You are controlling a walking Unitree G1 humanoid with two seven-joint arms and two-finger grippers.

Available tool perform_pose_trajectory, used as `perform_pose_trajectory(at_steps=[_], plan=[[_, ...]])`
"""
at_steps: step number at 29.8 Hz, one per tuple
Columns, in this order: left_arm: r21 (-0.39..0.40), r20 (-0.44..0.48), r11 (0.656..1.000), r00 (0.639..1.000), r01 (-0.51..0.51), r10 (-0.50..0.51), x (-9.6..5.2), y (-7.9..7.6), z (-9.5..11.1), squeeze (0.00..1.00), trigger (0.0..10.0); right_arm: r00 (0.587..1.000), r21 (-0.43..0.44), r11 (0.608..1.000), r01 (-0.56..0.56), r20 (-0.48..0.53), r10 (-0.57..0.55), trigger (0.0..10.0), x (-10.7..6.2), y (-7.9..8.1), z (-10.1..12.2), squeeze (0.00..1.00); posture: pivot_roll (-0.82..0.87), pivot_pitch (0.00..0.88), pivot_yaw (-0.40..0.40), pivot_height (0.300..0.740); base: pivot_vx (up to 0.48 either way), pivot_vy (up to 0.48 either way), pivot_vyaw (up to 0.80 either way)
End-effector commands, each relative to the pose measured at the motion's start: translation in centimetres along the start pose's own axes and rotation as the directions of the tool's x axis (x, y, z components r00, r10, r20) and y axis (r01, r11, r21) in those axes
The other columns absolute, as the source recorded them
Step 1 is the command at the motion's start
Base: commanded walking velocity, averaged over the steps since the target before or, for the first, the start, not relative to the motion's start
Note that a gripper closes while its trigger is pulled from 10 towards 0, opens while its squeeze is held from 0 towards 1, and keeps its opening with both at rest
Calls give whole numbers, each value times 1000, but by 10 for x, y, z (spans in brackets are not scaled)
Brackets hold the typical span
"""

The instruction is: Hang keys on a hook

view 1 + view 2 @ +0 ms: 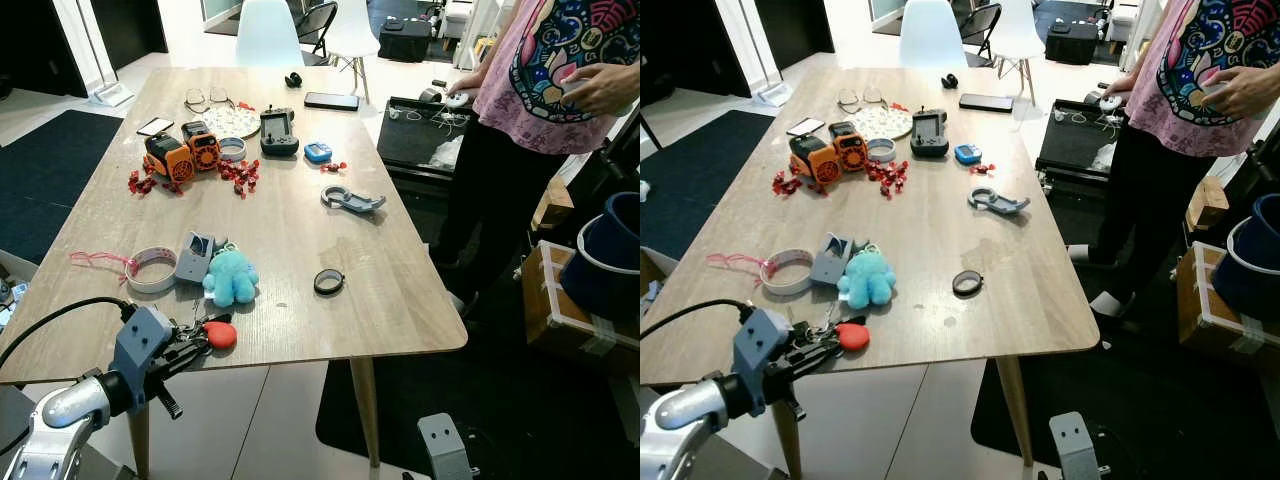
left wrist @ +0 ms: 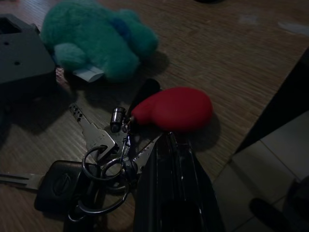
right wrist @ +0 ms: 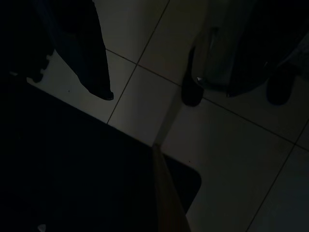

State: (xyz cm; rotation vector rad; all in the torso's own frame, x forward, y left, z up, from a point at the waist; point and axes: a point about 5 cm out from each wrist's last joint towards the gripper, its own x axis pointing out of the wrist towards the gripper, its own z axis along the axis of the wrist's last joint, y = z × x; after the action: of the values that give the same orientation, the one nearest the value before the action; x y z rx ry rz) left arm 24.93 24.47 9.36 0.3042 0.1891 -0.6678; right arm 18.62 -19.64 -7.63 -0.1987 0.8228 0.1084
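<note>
Left claw [image 1: 196, 343] at table [image 1: 400, 300] edge — grip unclear, touching keys [image 2: 104, 150], red fob [image 2: 174, 108].

Left hand [image 1: 190, 347] reaches forward (fingers' gap unclear); right arm hangs.

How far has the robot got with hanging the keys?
Early stage. Nothing is hung: the keys with their red tag lie on the table near its front edge. The left hand is at them. Lifting and hooking remain; the right arm hangs idle.
</note>
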Motion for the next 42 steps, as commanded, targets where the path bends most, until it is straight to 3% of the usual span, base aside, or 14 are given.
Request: perform_pose_trajectory(at_steps=[1,23,29,31,33,34,35,36,37,38,39,40,41,42], plan=[[5,-24,999,999,-32,32,2,1,-6,0,0,1000,15,1000,5,-16,-5,10000,-1,0,-5,0,33,72,-27,740,0,0,0],[177,-140,930,927,-321,347,-6,39,-17,0,0,1000,19,1000,8,-14,-7,10000,-1,-1,-4,0,30,75,-29,740,0,0,0],[108,-83,938,937,-329,339,-6,41,-13,0,0,1000,19,1000,9,-12,-9,10000,-1,-1,-3,0,28,77,-30,740,0,0,0],[59,-14,958,960,-279,280,-6,36,-6,0,1686,1000,19,1000,10,-13,-10,10000,-1,-2,-4,0,28,77,-29,740,0,0,0],[52,12,966,967,-253,253,-6,33,-3,0,1686,1000,19,1000,10,-14,-10,10000,-1,-2,-4,0,29,77,-29,740,0,0,0],[35,38,975,975,-221,220,-6,30,-1,0,7294,1000,19,1000,11,-15,-11,10000,-1,-2,-4,0,30,78,-28,740,0,0,0],[21,62,980,979,-197,195,-6,26,1,0,9882,1000,19,1000,11,-16,-11,10000,-1,-3,-4,0,30,79,-28,740,0,0,0],[21,62,980,979,-197,195,-6,26,1,0,9882,1000,19,1000,11,-16,-11,10000,-1,-3,-4,0,30,79,-28,740,0,0,0],[7,79,984,981,-181,180,-6,23,2,94,10000,1000,19,1000,12,-16,-11,10000,-1,-3,-5,0,30,79,-28,740,0,0,0],[-3,92,985,981,-172,172,-6,22,3,478,10000,1000,20,1000,11,-17,-11,10000,-2,-3,-5,0,31,80,-28,740,0,0,0],[-3,92,985,981,-172,172,-6,22,3,478,10000,1000,20,1000,11,-17,-11,10000,-2,-3,-5,0,31,80,-28,740,0,0,0],[-7,96,985,980,-172,172,-5,21,3,863,10000,1000,20,1000,10,-18,-10,10000,-2,-3,-5,0,32,80,-28,740,0,0,0],[-6,93,984,979,-181,181,-4,20,2,1000,10000,1000,20,1000,10,-18,-9,10000,-2,-2,-5,0,32,81,-28,740,0,0,0],[-5,90,982,978,-189,189,-4,21,2,1000,10000,1000,21,1000,9,-18,-9,10000,-2,-2,-5,0,31,81,-29,740,0,0,0]])
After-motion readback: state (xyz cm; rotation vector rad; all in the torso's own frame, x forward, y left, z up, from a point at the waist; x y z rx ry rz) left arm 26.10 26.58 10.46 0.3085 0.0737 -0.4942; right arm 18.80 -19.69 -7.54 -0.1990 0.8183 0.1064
